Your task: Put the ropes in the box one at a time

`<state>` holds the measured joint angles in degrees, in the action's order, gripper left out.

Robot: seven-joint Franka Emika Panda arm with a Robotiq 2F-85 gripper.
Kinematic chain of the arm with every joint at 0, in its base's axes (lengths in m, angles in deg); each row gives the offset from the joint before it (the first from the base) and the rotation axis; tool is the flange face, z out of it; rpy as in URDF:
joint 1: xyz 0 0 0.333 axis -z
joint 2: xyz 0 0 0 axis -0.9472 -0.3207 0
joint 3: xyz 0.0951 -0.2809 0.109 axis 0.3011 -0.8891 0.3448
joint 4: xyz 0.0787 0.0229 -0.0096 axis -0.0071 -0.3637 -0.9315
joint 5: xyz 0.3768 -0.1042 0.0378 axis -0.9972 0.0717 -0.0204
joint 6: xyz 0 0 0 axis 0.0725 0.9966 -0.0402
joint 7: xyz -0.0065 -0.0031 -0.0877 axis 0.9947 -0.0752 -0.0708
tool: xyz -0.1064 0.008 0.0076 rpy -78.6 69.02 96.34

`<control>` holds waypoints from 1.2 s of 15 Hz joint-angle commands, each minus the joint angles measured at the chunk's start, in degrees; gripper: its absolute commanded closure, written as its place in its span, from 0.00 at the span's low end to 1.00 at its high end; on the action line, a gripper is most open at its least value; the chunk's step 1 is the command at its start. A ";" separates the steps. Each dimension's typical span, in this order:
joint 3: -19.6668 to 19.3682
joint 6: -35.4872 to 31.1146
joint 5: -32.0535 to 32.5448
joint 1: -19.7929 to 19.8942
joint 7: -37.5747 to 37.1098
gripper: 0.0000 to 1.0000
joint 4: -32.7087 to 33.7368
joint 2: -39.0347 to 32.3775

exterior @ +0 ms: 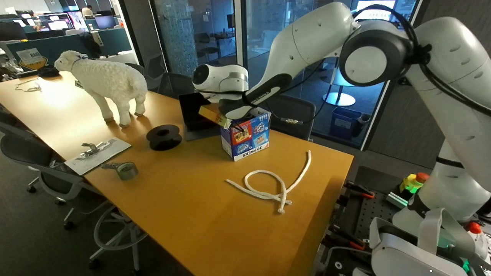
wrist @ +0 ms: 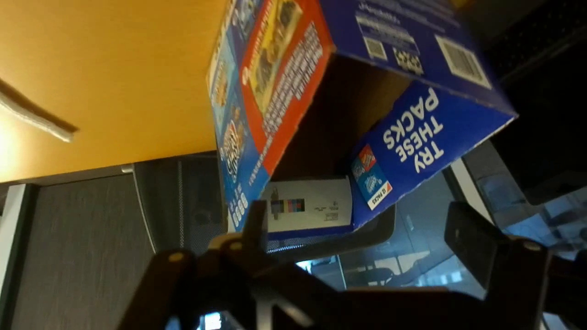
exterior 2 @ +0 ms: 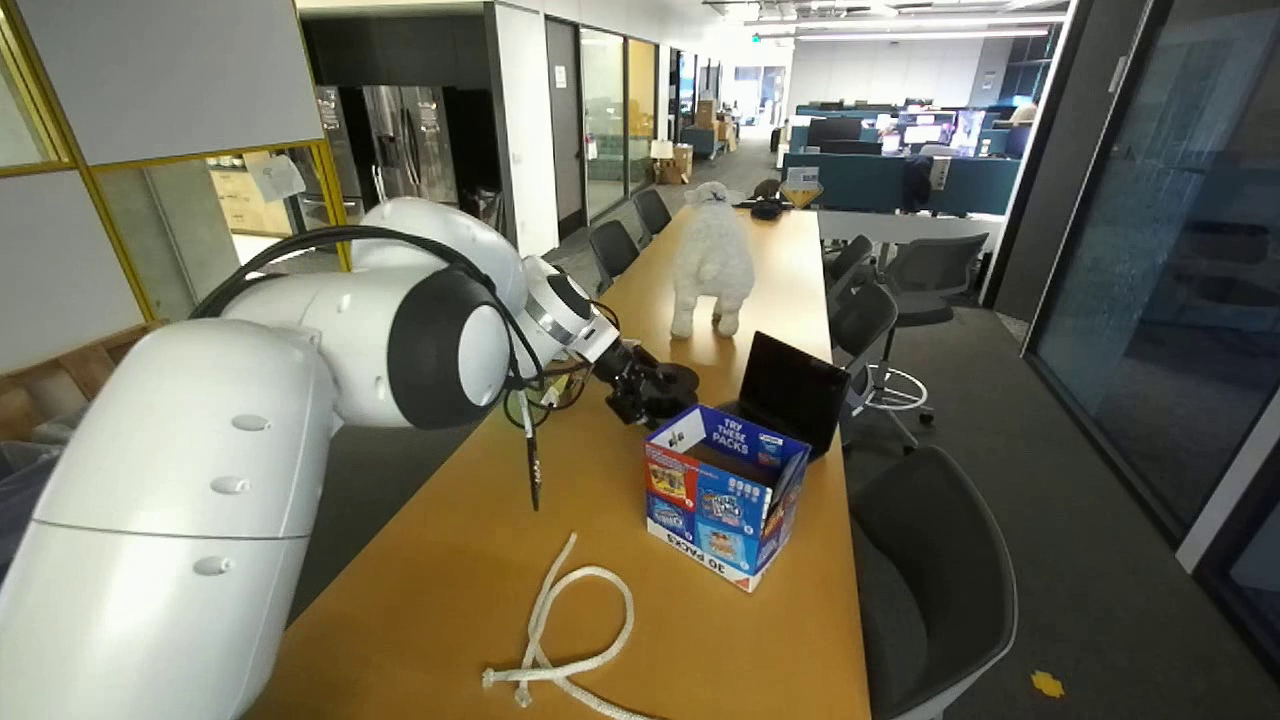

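Across the near end of the table (exterior 2: 750,660), white ropes (exterior 2: 560,671) lie curved and crossing, short of the box (exterior 2: 710,510), which stands upright, open at the top. Close to the box hangs the gripper (wrist: 360,220), its fingers (wrist: 470,240) spread wide with nothing between them. Farther along are a black spool (exterior: 165,144) and a toy sheep (exterior 2: 714,255).

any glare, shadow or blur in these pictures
In both exterior views, pale glare on the table by the toy sheep; in the wrist view, the rope casts a dark shadow, the box is dim inside, and the gripper looks dark and out of focus.
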<state>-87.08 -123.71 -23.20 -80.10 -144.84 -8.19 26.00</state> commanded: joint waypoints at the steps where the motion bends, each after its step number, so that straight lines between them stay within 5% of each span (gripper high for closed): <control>1: 3.13 -4.09 -4.77 0.96 8.10 0.00 -13.96 11.93; 10: 4.98 -17.97 -20.56 2.99 31.15 0.00 -40.53 28.38; 14: 5.48 -25.90 -29.33 3.77 42.13 0.00 -52.67 29.03; 18: 7.35 -23.44 -43.87 4.86 55.60 0.00 -56.60 25.56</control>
<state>-81.82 -148.02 -58.43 -77.08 -98.39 -62.07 52.04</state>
